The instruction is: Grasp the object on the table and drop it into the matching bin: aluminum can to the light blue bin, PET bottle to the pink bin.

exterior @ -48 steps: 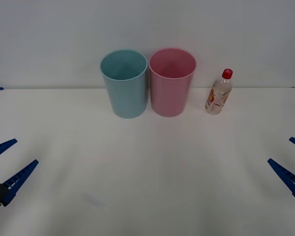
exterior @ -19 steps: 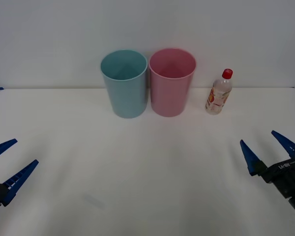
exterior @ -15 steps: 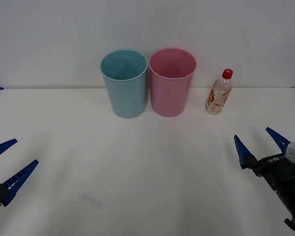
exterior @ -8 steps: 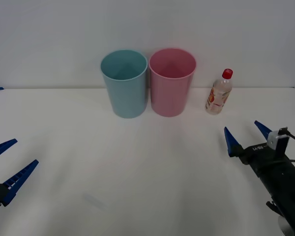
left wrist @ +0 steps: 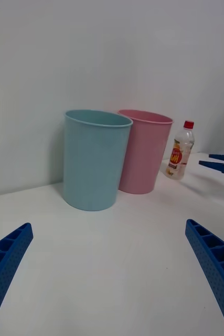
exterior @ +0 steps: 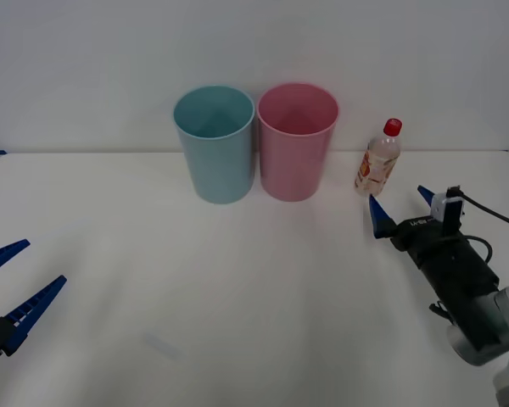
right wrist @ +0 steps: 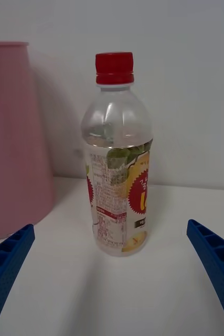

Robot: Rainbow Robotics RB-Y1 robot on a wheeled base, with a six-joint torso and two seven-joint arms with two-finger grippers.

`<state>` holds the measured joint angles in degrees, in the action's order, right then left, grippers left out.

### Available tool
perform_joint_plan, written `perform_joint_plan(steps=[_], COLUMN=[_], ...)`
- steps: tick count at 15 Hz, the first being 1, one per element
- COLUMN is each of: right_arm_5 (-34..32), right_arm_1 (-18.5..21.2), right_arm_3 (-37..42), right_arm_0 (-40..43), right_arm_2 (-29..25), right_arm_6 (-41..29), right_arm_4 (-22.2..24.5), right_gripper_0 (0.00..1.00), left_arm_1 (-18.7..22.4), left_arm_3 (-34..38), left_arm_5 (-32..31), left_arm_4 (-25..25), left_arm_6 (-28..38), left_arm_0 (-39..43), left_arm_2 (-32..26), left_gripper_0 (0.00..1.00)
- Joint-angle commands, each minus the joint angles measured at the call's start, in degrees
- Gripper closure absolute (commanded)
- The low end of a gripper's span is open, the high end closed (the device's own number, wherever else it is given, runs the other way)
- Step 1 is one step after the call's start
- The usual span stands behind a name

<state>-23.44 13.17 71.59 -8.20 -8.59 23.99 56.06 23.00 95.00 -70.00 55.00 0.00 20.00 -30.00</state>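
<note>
The PET bottle (exterior: 378,160) stands upright on the white table (exterior: 237,280), just right of the pink bin (exterior: 295,142); it is clear with a red cap and an orange-and-white label. The light blue bin (exterior: 215,142) stands to the left of the pink one, the two side by side. My right gripper (exterior: 400,203) is open, a short way in front of the bottle, its fingers pointing at it. From the right wrist the bottle (right wrist: 117,160) stands centred beyond the spread fingers (right wrist: 7,262). At the front left edge of the table my left gripper (exterior: 13,284) hangs open.
A plain white wall runs behind the table's far edge. From the left wrist I see the light blue bin (left wrist: 95,157), the pink bin (left wrist: 143,149), the bottle (left wrist: 180,150) and the right gripper (left wrist: 220,161) farther off.
My right gripper has moved from the table's right edge forward and leftward to just before the bottle, staying open. The left arm, the bottle and the bins have not moved.
</note>
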Motion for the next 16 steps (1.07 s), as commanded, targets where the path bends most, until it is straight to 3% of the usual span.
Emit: perform_joint_plan(steps=[1, 16], right_arm_5=[1.5, 7.7], right_arm_1=[-0.2, -0.2], right_arm_3=[-4.9, -28.4], right_arm_0=[-4.7, -25.6], right_arm_2=[0.1, -0.9], right_arm_6=[0.9, 4.5], right_arm_4=[-0.1, -0.1], right_gripper_0=[0.0, 0.0], left_arm_1=[0.0, 0.0], left_arm_3=[0.0, 0.0], left_arm_5=[0.0, 0.0], left_arm_4=[0.0, 0.0], left_arm_6=[0.0, 0.0], left_arm_0=[0.0, 0.0], left_arm_2=[0.0, 0.0], left_gripper_0=[0.0, 0.0])
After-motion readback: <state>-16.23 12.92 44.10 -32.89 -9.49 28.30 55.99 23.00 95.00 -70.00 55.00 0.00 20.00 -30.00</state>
